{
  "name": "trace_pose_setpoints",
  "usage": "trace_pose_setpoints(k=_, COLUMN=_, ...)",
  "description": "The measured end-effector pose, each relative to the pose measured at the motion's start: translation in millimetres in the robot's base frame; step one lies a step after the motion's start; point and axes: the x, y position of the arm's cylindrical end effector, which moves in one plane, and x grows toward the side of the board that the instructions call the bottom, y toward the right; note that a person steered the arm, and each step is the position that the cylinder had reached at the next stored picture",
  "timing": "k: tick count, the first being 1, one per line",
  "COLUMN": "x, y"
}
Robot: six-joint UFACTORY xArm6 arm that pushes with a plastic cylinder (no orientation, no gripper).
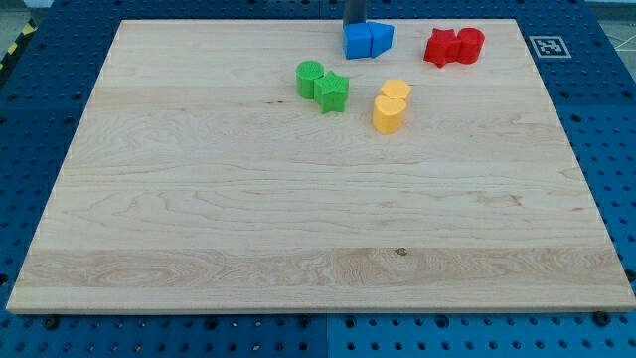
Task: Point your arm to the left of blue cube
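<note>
Board [298, 219] of pale wood is seen on a blue pegged bench, w/ blocks gathered near the view's top. Blue cube [357, 41] is found at top centre, touching a blue wedge-like block [382, 38] on its right. My tip [355, 24] is seen just at the cube's upper edge, approx. touching it, w/ the rod cut off by the view's top; nothing is held, as it is a bare rod w/o jaws. Two red blocks [454, 46], shapes unclear, are pressed together to the view's right. Green cylinder [310, 78] and green star-like block [333, 92] are placed left of centre, touching. Two yellow blocks [392, 105], roundish, are set touching, one behind the other, close beside them. A printed marker [549, 46] is fixed at the board's top-right corner.
</note>
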Motion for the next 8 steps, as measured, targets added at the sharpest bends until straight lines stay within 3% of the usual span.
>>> trace_pose_setpoints(k=8, x=7.0, y=-77.6)
